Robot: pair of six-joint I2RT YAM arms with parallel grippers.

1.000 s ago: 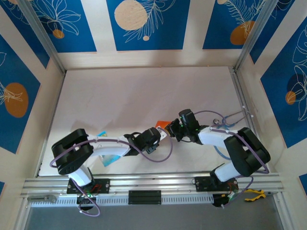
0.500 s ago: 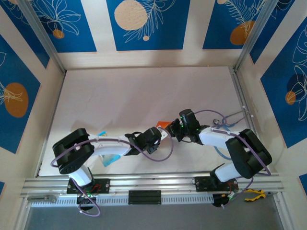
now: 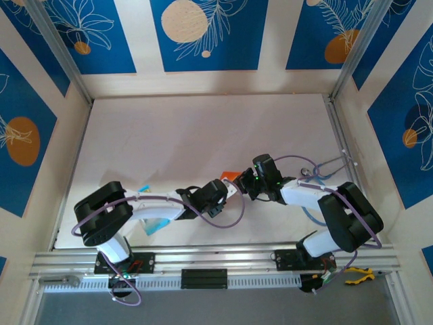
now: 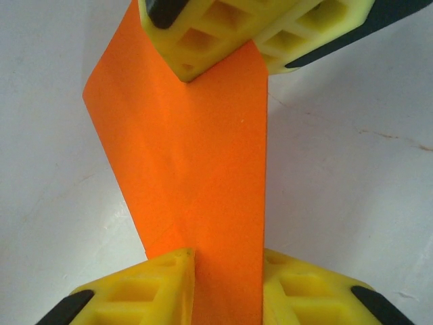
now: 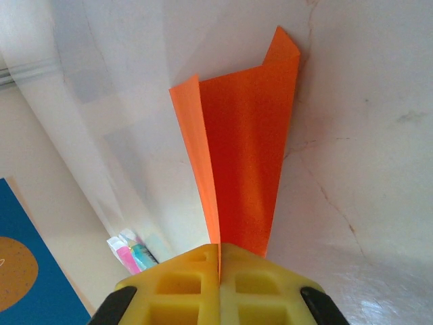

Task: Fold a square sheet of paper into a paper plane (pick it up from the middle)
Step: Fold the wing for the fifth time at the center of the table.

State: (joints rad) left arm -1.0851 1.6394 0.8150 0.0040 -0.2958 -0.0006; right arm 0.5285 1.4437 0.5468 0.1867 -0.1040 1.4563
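Since the orange paper [image 5: 247, 135] is light, limp and crease-prone, its end is pinched by right claw [image 5: 218, 254]; left claw [image 4: 226, 261] is spread around it.

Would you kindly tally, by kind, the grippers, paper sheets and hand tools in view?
Yellow-fingered grippers: 2, the left gripper and the right gripper
Folded bright orange paper sheet: 1
Yellow-handled hand tool: 1
Total: 4
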